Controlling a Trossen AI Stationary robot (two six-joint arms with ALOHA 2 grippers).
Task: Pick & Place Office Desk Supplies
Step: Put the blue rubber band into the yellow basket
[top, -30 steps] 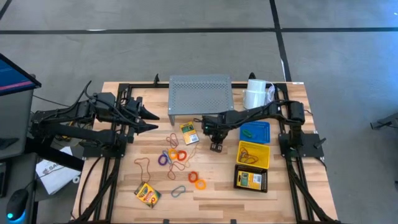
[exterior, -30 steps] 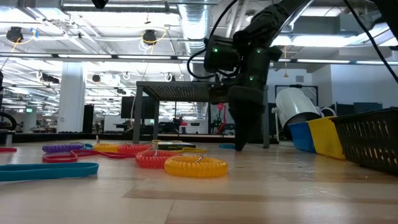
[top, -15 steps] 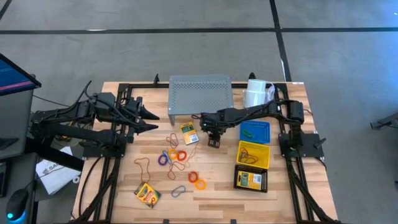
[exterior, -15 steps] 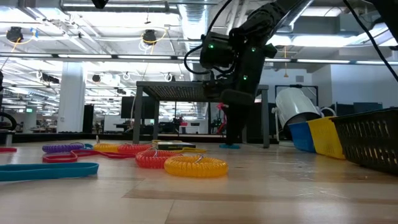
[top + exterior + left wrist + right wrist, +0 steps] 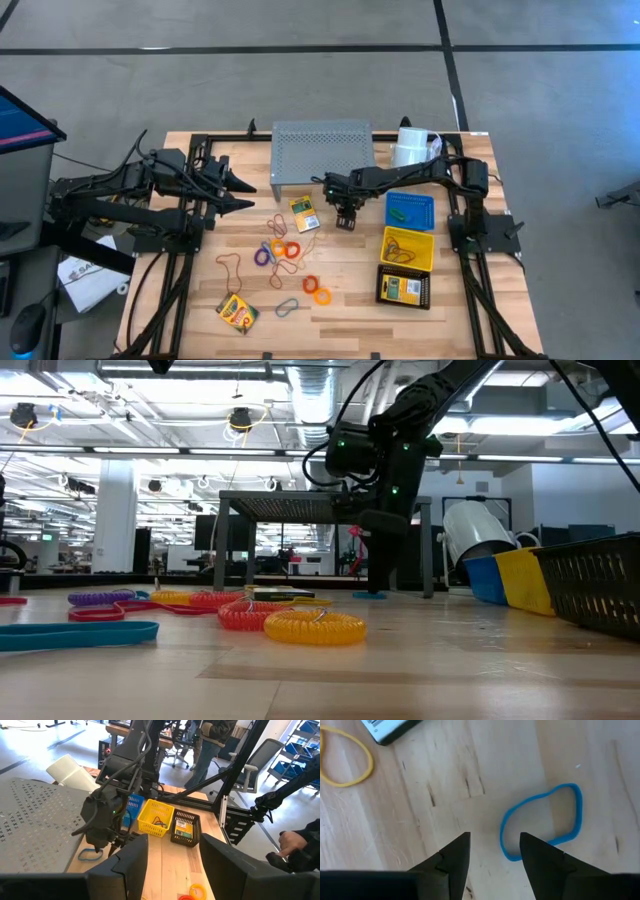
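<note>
My right gripper (image 5: 346, 218) (image 5: 492, 837) hangs open just above the wood, fingers pointing down, in front of the grey shelf. A blue loop (image 5: 540, 820) (image 5: 368, 596) lies flat on the table just beyond its fingertips, touched by neither finger. A crayon box (image 5: 305, 214) lies to its left, and a cluster of coloured loops (image 5: 280, 248) spreads nearer the front. A second crayon box (image 5: 237, 312) lies near the front left. The blue basket (image 5: 410, 209), yellow basket (image 5: 408, 247) and black basket (image 5: 403, 288) stand in a row at the right. My left gripper (image 5: 240, 190) (image 5: 172, 840) waits open at the left.
The grey perforated shelf (image 5: 322, 152) stands at the far middle, with a white paper roll (image 5: 410, 150) to its right. A yellow loop (image 5: 345, 762) lies near the crayon box. Bare wood shows along the front edge. People stand beyond the table in the left wrist view.
My right gripper has risen from the table top and gone toward the far edge, nearer the grey shelf. The blue loop stays flat on the wood where the fingertips stood.
</note>
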